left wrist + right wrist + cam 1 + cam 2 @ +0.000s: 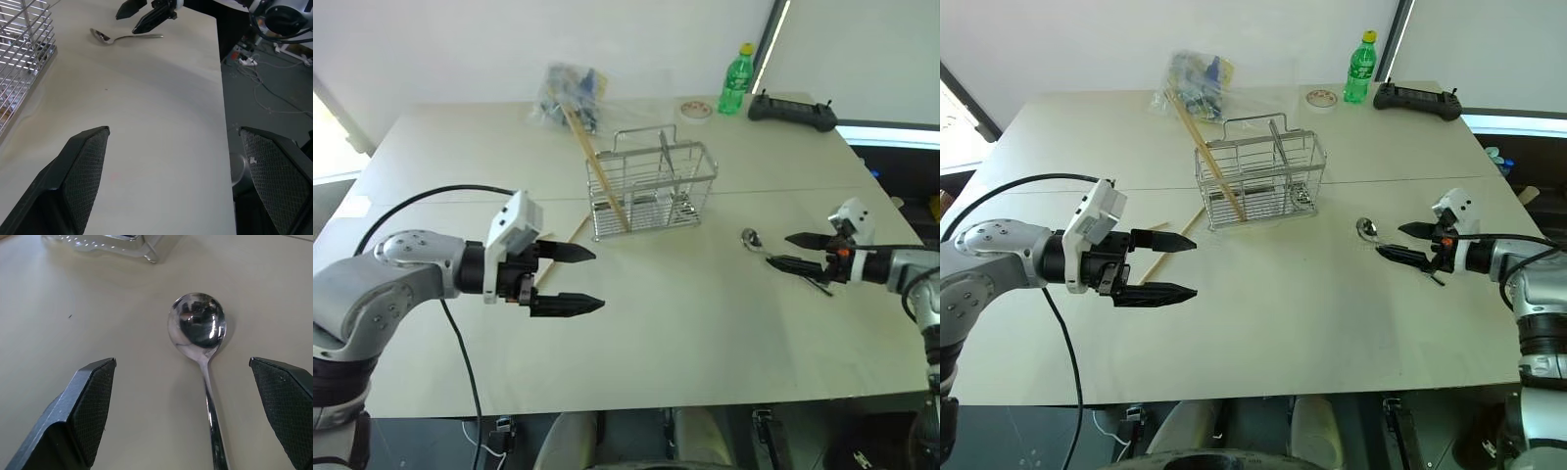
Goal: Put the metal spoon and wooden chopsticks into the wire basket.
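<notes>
The wire basket (pixel 652 191) stands near the middle of the table (pixel 705 333). One chopstick (pixel 597 166) leans inside the basket at its left end, with its top poking out toward a crinkly plastic bag (pixel 570 95) behind the basket. Another chopstick (pixel 1172 238) lies flat on the table, just left of the basket. The spoon (pixel 200 333) lies on the table to the right of the basket, bowl end nearest the basket. The right gripper (pixel 803 251) is wide open and holds nothing; its two fingers sit on either side of the spoon's handle. The left gripper (pixel 570 279) is in front of the basket and to its left, up off the table, also wide open and empty. A green bottle (pixel 735 79) and a black controller (pixel 792 111) sit far behind the basket.
</notes>
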`<state>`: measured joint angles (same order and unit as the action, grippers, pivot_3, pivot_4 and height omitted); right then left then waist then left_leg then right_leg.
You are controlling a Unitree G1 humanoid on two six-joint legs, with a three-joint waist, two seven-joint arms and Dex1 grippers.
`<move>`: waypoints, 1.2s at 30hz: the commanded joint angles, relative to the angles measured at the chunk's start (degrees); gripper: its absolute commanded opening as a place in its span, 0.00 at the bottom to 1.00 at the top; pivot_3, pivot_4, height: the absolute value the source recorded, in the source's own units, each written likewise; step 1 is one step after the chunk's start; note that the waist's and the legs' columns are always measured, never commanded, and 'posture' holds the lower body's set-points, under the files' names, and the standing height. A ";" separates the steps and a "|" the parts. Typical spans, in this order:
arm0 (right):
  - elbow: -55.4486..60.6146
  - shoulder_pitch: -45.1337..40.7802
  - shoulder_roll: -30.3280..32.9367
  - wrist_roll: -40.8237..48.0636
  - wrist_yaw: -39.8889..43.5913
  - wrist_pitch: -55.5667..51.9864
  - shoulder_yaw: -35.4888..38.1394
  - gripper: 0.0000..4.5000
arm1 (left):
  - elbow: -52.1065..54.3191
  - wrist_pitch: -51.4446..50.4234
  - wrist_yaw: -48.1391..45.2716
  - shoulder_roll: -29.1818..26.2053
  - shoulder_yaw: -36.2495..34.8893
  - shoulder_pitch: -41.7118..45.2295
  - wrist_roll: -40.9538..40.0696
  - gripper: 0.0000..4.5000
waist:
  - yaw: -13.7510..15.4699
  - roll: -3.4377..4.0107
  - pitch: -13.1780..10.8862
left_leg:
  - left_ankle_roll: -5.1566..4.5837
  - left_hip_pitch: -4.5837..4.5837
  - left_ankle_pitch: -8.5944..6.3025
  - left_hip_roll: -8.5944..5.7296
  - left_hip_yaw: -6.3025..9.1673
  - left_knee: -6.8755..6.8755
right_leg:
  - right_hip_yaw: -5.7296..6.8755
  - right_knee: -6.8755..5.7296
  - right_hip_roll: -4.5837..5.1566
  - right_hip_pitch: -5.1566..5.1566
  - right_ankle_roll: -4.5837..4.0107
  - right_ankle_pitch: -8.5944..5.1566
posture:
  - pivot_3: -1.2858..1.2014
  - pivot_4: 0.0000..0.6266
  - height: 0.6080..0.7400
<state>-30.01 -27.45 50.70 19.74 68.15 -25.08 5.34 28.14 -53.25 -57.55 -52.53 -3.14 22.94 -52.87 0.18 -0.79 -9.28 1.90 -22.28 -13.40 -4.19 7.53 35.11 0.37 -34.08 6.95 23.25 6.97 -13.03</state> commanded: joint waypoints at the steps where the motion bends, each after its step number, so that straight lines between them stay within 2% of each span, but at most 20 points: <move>1: -3.53 -2.83 -0.65 -1.90 0.59 -0.56 -1.38 1.00 | 0.63 0.88 -0.53 -0.55 -0.70 1.68 0.32 0.99 | 0.10 0.00 0.00 | 0.00 0.00 0.00 0.00 0.00 0.00 | 0.00 0.00 0.00 0.00 0.00 0.00 | 0.52 0.24 0.84; 9: -10.09 -6.40 -2.38 -7.72 0.12 0.74 -6.04 1.00 | 0.12 0.77 0.06 -0.03 -1.10 3.23 0.17 0.99 | -0.44 -0.04 0.02 | 0.01 0.11 0.01 -0.01 0.01 0.04 | -0.03 -0.03 -0.04 -0.11 0.01 0.02 | 0.52 0.24 0.84; 15: -11.97 -6.81 -2.63 -9.37 0.50 1.82 -6.82 1.00 | -0.36 0.69 0.43 0.10 -1.38 4.23 0.02 0.99 | -0.80 -0.13 0.07 | 0.01 0.17 0.01 -0.01 0.03 0.04 | -0.03 -0.06 -0.05 -0.18 0.02 0.02 | 0.52 0.24 0.84; 18: -11.07 -5.63 -2.38 -9.50 1.64 2.69 -7.11 0.82 | -0.34 0.63 0.52 0.08 -1.40 4.45 -0.07 1.00 | -0.75 -0.14 0.08 | 0.01 0.19 0.01 -0.02 0.05 0.05 | -0.03 -0.06 -0.05 -0.21 0.04 0.03 | 0.52 0.24 0.84; 25: -10.43 -5.07 -2.60 -9.41 1.14 2.58 -6.06 0.05 | -0.60 0.77 0.64 0.47 -1.01 5.12 0.21 1.00 | -0.91 -0.14 0.08 | 0.02 0.20 0.00 -0.02 0.07 0.01 | -0.03 -0.06 -0.11 -0.19 0.15 0.09 | 0.52 0.24 0.84; 26: -10.37 -4.98 -2.56 -9.44 1.12 2.59 -5.99 0.01 | -0.71 0.81 0.66 0.58 -0.94 5.27 0.29 1.00 | -0.91 -0.15 0.09 | 0.02 0.20 0.00 -0.02 0.07 0.01 | -0.03 -0.06 -0.12 -0.19 0.15 0.09 | 0.52 0.24 0.84; 33: -9.60 -4.22 -1.92 -9.96 -0.65 2.99 -5.19 0.01 | -1.58 1.15 0.64 1.49 -0.54 6.43 1.12 1.00 | -0.84 -0.15 0.09 | 0.02 0.22 0.00 -0.02 0.07 0.03 | -0.05 -0.07 -0.13 -0.21 0.15 0.10 | 0.52 0.24 0.84; 36: -4.98 -2.82 -1.17 -8.58 -1.97 4.11 -2.75 0.01 | -1.82 1.28 0.74 1.73 -0.78 6.72 1.44 1.00 | -0.78 -0.15 0.09 | 0.02 0.21 0.00 -0.02 0.07 0.03 | -0.05 -0.08 -0.13 -0.21 0.16 0.10 | 0.52 0.24 0.84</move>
<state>-38.08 -31.87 48.40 11.24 67.65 -21.22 0.82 25.95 -53.06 -56.97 -50.99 -3.09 28.25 -51.67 -0.60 -0.94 -9.19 1.92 -22.07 -13.40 -4.20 7.59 35.15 0.31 -34.16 6.82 23.04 7.14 -12.93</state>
